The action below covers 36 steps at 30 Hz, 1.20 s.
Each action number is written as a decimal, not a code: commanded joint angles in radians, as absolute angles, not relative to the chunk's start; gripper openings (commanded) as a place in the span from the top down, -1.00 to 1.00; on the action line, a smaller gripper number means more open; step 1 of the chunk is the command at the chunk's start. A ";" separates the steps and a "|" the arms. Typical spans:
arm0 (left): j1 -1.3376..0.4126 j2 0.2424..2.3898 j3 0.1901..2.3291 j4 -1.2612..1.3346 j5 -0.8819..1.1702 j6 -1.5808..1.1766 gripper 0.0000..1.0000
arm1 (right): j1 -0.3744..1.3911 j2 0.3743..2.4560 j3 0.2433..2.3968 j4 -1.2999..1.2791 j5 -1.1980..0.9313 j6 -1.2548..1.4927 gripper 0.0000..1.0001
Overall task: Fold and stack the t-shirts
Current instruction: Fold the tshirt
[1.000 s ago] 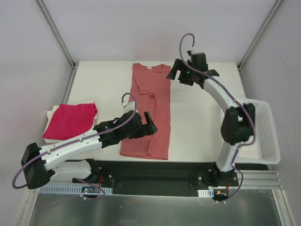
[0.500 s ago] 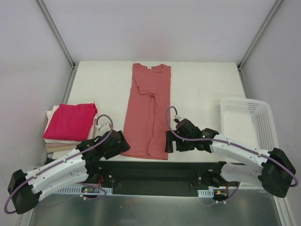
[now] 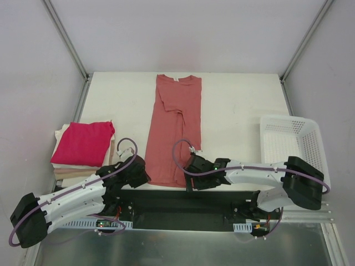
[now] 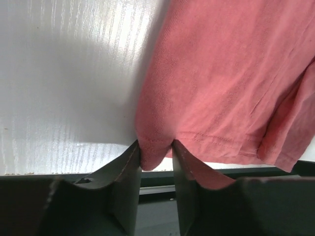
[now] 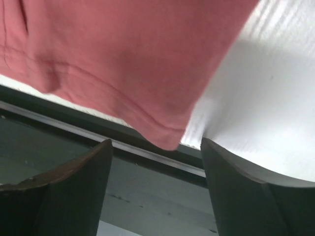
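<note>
Right gripper (image 5: 155, 143) newly at blurred salmon t-shirt (image 3: 176, 127) hem, jaws wide; left gripper (image 4: 156, 146) seemingly tight on it.

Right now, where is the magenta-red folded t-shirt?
In the top view the magenta-red t-shirt lies at the left, on the cream folded t-shirts, left of the salmon t-shirt.

The salmon t-shirt (image 3: 175, 133) lies flat in the middle of the table (image 3: 238, 111), folded lengthwise into a narrow strip; its collar points to the table's far edge and its hem reaches the near edge; the magenta folded t-shirt (image 3: 83, 143) rests on the cream folded t-shirts (image 3: 69, 169) at the table's left edge.
</note>
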<state>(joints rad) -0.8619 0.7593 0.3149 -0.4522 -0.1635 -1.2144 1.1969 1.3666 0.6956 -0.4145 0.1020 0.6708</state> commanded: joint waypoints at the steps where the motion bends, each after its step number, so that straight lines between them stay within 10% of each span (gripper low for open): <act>1: -0.853 0.778 0.307 -0.459 -0.175 -1.203 0.49 | 1.207 1.436 0.772 -0.413 0.176 0.704 -0.45; 15: -0.854 0.759 0.299 -0.426 -0.107 -1.212 1.00 | 1.219 1.482 0.793 -0.459 0.242 0.675 0.99; 36: -0.795 0.905 0.595 -0.404 -0.252 -1.019 1.00 | 1.082 1.411 1.035 -0.618 0.380 0.408 0.99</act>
